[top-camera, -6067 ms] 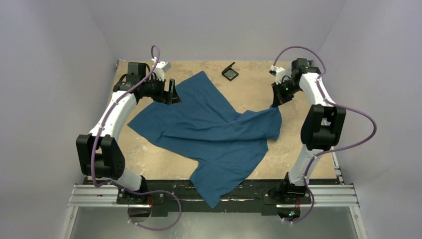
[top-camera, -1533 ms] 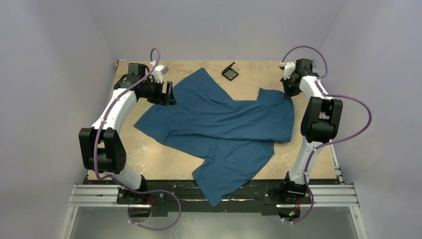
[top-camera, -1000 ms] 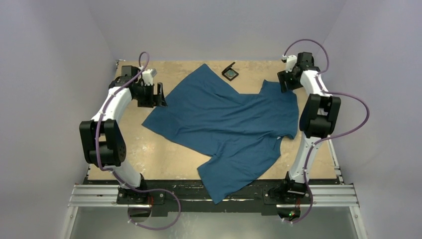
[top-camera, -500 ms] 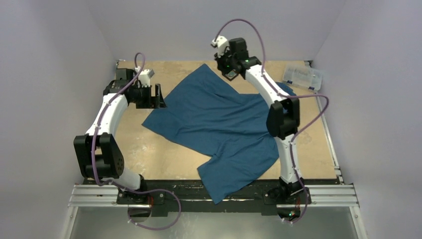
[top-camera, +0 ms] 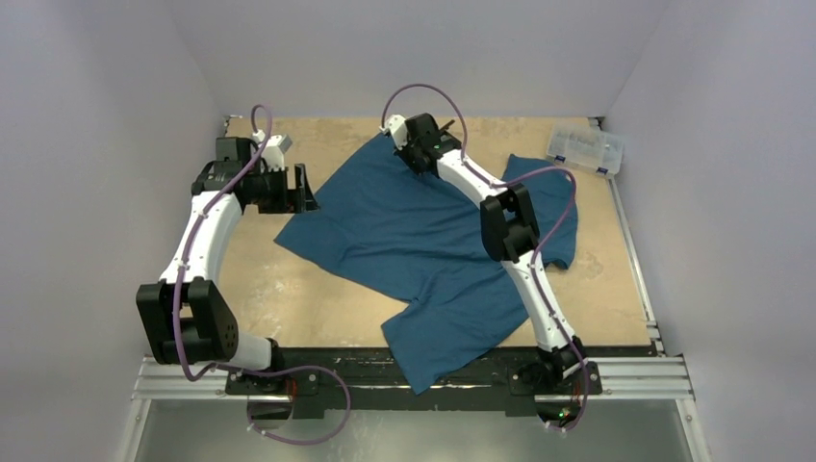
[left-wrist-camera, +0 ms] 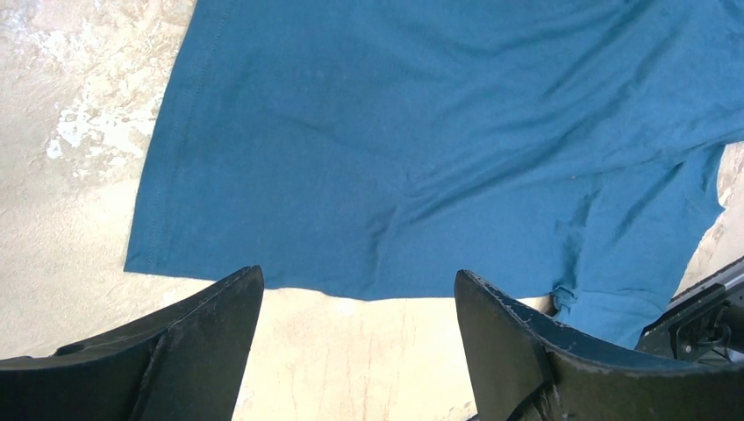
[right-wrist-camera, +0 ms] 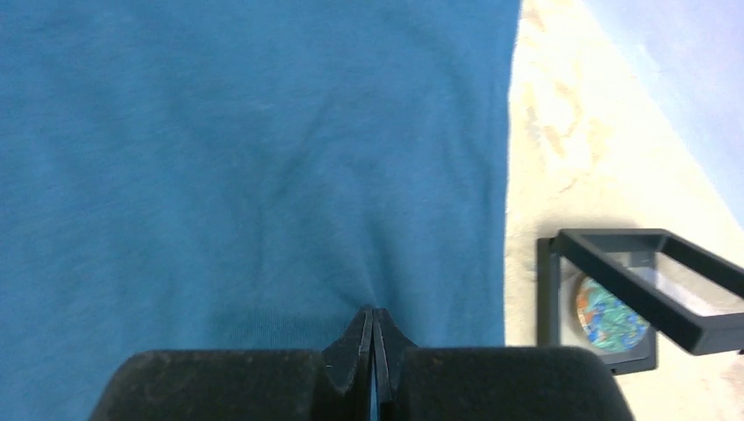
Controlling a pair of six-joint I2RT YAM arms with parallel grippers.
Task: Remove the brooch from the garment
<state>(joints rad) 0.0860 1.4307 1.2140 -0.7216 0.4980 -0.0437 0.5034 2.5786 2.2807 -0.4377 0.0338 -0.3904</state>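
The shirt (top-camera: 423, 245) lies spread across the table (top-camera: 597, 279), one corner hanging over the near edge. The right gripper (right-wrist-camera: 373, 351) is at the shirt's far edge, fingers pressed together with a small fold of the blue cloth pinched between the tips (the hem runs just beneath them). A black frame (right-wrist-camera: 614, 298) holding a colourful disc sits on the table just beside that edge. The left gripper (left-wrist-camera: 355, 342) hovers spread wide over bare table beside the shirt's left edge. Whether the colourful disc is the brooch cannot be made out in any view.
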